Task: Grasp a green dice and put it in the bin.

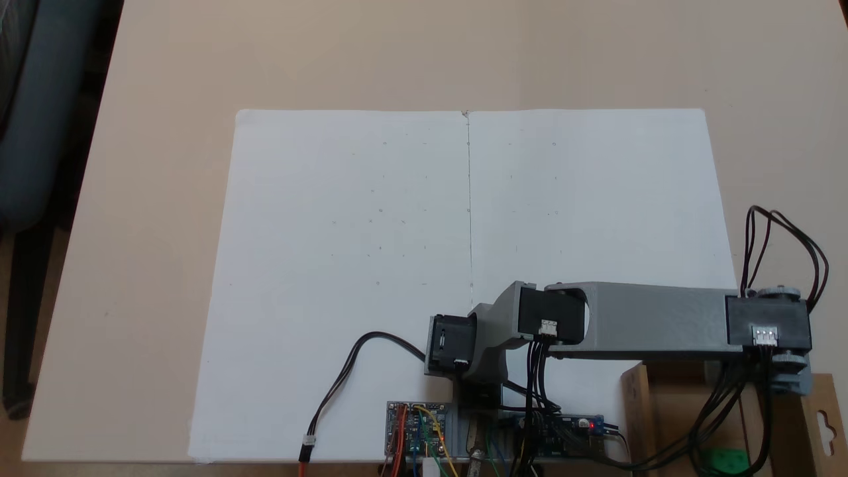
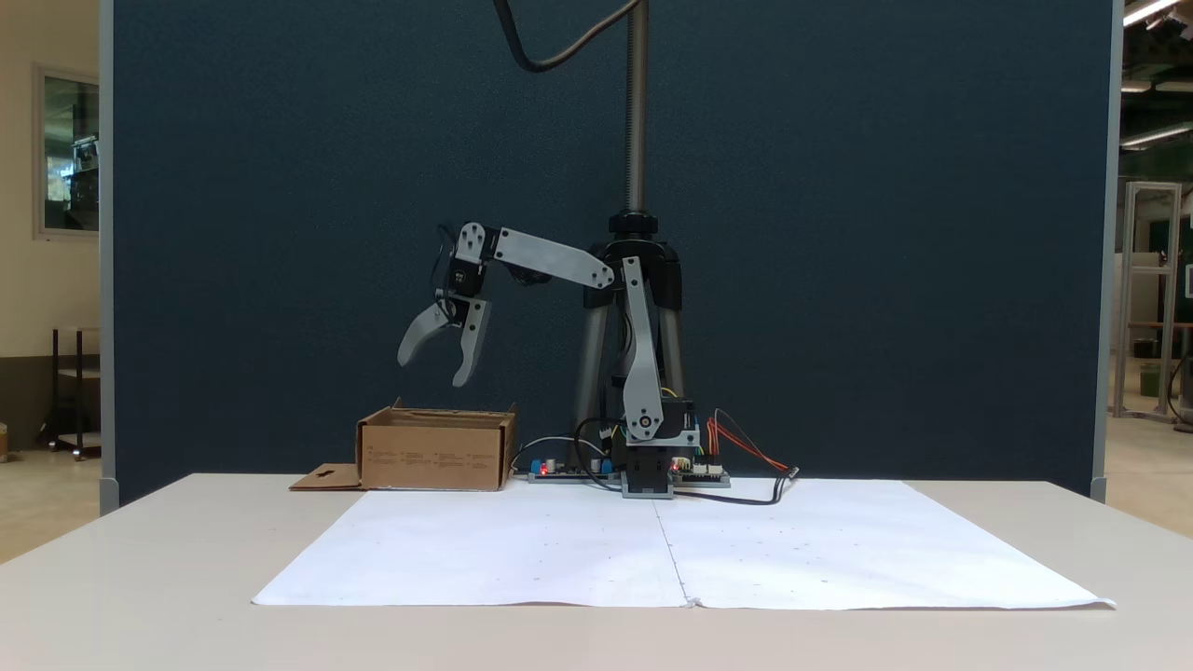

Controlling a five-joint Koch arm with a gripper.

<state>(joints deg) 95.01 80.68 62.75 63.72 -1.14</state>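
Green dice (image 1: 723, 460) in bin (image 2: 434, 452) (gripper (image 2: 434, 368) agape above)

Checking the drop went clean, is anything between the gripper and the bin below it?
No. In a fixed view the open gripper hangs above the bin with only bare air between. The green dice already lies inside.

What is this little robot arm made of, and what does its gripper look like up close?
The arm is built of flat light-grey plastic links joined by boxy black motors with small white connectors. Bundles of thin black cables loop between the joints. The gripper has two grey jaws, one curved and one straighter. Circuit boards with coloured wires and a red light sit at its base.
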